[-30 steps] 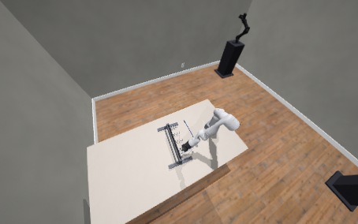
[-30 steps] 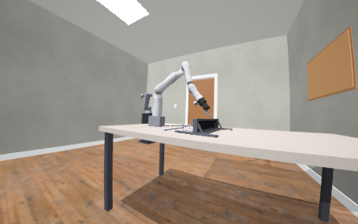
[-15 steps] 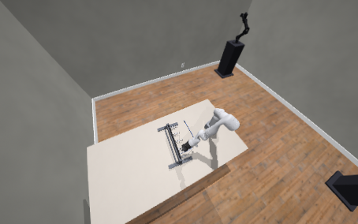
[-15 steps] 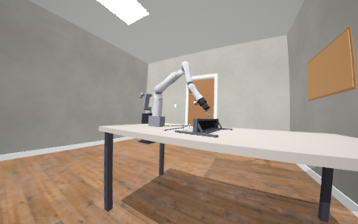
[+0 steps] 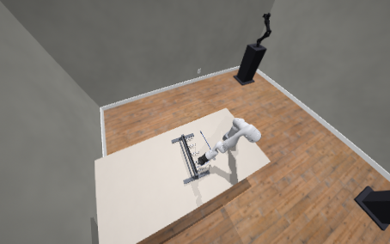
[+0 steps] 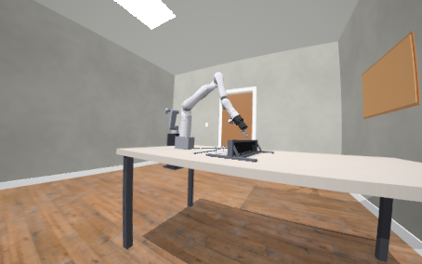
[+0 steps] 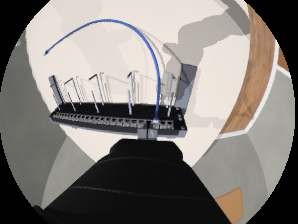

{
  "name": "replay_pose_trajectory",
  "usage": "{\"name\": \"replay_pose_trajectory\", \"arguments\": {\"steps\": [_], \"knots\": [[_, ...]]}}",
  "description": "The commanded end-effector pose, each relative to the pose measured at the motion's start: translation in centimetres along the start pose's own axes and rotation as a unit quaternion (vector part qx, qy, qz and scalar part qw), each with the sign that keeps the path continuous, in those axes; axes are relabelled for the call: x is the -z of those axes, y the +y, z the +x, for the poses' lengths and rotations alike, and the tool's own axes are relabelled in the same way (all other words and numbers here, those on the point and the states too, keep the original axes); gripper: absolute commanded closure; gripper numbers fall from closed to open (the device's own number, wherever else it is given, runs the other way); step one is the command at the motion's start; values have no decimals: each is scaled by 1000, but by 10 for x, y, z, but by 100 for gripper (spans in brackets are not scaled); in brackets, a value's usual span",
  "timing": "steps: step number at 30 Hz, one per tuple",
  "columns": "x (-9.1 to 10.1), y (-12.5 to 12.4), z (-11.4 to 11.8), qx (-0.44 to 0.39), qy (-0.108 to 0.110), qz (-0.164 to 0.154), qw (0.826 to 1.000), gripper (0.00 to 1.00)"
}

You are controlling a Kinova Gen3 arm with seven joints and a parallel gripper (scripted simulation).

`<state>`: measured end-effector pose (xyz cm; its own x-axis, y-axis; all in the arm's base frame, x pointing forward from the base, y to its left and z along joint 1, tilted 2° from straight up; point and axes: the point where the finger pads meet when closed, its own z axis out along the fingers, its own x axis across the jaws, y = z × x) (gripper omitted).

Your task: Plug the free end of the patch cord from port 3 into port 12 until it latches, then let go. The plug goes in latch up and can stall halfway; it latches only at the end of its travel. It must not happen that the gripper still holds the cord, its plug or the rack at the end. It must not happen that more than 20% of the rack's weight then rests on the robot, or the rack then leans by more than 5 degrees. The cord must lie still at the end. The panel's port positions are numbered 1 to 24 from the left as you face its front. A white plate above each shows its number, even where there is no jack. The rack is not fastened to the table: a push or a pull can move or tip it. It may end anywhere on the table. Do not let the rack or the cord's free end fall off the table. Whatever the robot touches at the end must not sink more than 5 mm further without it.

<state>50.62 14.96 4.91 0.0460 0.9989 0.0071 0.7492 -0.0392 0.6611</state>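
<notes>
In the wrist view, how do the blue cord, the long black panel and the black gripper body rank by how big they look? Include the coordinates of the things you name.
1. Black gripper body (image 7: 145,180), by far the largest
2. Black panel (image 7: 90,110)
3. Blue cord (image 7: 146,46), long but thin, covering least

Top view: black pedestal (image 5: 251,64) at one o'clock, small dark arm (image 5: 268,31) (image 6: 173,119) on it; second black pedestal (image 5: 388,207) at four o'clock. Exterior view: orange-brown board (image 6: 391,78) (image 7: 231,205) on wall, two o'clock; brown door (image 6: 238,113) in white frame near centre; bright ceiling panel (image 6: 150,11), eleven o'clock.
</notes>
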Motion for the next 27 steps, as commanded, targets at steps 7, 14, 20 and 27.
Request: {"name": "replay_pose_trajectory", "arguments": {"steps": [7,14,20,27], "knots": [[1,1,0,0,0,-1,1000,100],[5,1,0,0,0,-1,1000,100],[20,1,0,0,0,-1,1000,100],[49,1,0,0,0,-1,1000,100]]}}
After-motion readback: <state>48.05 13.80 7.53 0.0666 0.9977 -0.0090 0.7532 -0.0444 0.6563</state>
